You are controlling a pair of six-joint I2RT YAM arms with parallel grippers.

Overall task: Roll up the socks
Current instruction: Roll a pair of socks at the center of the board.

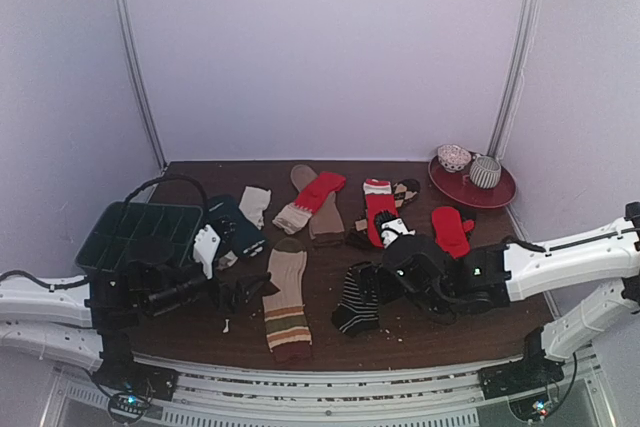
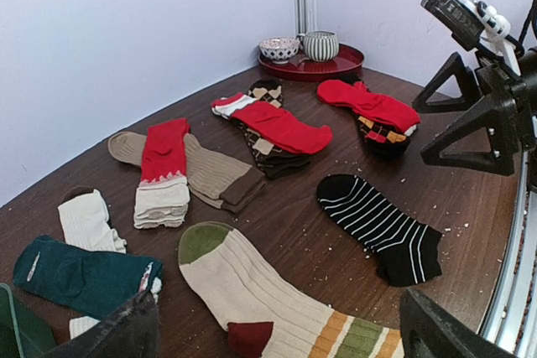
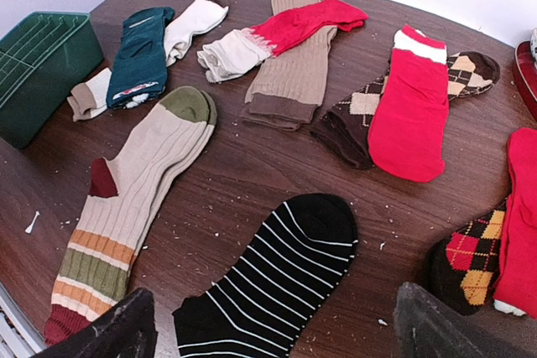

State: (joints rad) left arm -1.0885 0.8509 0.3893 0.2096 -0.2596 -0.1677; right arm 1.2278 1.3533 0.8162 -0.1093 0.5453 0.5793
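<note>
Judged barely started: socks (image 1: 318, 209) spread flat and loose over the dark brown desk (image 1: 430, 339), none rolled into a bundle, so all the rolling left to do. Several overlapped in twos: a red sock (image 1: 322, 192) across a brown one at the back, another red over brown argyle beside it, a teal sock (image 1: 238, 227) over cream near the green tray (image 1: 110, 247). Nearest the arms, a long tan sock (image 2: 277, 291) with a striped cuff and a black sock (image 3: 268, 282) with white stripes, each lying single. Left claw (image 2: 281, 337) spread wide and empty, poised low above the tan sock's heel and cuff. Right claw (image 3: 281, 329) likewise spread wide, holding nothing, hovering over the black sock's cuff end. Far back right, well apart from both, a red plate (image 1: 497, 197) with two small bowls.
</note>
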